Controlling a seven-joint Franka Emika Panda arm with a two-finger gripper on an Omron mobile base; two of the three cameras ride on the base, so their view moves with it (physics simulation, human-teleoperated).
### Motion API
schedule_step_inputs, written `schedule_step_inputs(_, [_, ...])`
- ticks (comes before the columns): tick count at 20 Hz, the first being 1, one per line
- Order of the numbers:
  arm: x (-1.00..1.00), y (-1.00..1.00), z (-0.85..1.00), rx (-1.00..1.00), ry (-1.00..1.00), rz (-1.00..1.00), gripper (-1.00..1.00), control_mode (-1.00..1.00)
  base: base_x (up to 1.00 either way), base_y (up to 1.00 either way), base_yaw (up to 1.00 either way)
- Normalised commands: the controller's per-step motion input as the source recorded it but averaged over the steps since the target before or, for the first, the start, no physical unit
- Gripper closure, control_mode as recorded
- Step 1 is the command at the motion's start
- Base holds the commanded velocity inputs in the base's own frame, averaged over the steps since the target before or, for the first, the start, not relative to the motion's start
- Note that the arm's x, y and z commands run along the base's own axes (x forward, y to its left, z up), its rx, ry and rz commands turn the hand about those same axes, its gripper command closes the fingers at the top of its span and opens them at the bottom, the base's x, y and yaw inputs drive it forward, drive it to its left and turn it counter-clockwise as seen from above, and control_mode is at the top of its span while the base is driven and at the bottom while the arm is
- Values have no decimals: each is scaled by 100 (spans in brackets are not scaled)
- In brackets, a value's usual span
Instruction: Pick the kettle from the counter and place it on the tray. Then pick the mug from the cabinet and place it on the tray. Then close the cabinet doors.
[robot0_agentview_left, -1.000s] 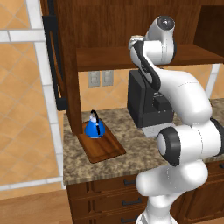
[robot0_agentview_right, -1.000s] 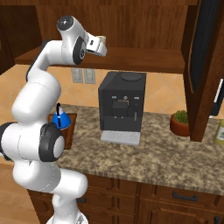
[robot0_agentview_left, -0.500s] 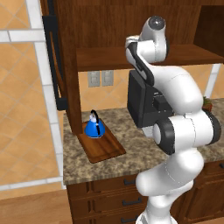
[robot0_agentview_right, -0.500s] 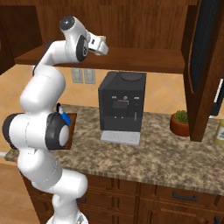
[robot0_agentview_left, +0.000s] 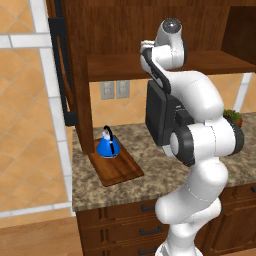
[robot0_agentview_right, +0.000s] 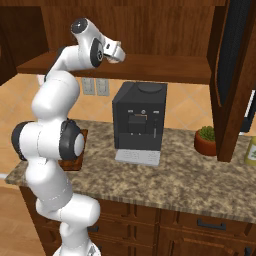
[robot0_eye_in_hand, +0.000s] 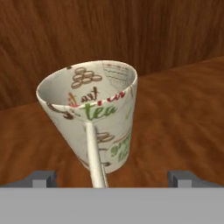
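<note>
Holds the claw (robot0_eye_in_hand: 113, 177) spread wide, tips either side of the mug (robot0_eye_in_hand: 94, 113), gripping nothing yet. Points it into the cabinet (robot0_agentview_right: 165, 67), up above the coffee machine (robot0_agentview_right: 139, 120), on the shelf where the mug stands, handle toward the camera. Has swung the upper arm closer to the cabinet over the last second, with no change in claw spread; looks like the final approach for the mug pick. Leaves the kettle (robot0_agentview_left: 108, 146) already on the tray (robot0_agentview_left: 120, 172), left of the coffee machine. Cannot tell the gap between tips and mug wall; hides part of the tray behind the arm in the right base view.
</note>
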Motion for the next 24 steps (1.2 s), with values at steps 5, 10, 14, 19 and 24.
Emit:
schedule_step_inputs(5, [31, 0, -9, 0, 1, -3, -100, -100, 0, 0, 0])
schedule_step_inputs(10, [17, 0, -3, 0, 3, -1, 100, -100, 0, 0, 0])
schedule_step_inputs(14, [1, 1, -10, 0, 0, 0, 100, -100, 0, 0, 0])
schedule_step_inputs(19, [-2, 16, -17, 0, -6, 0, 100, -100, 0, 0, 0])
schedule_step_inputs(24, [-34, 8, -4, 0, -12, 0, 100, -100, 0, 0, 0])
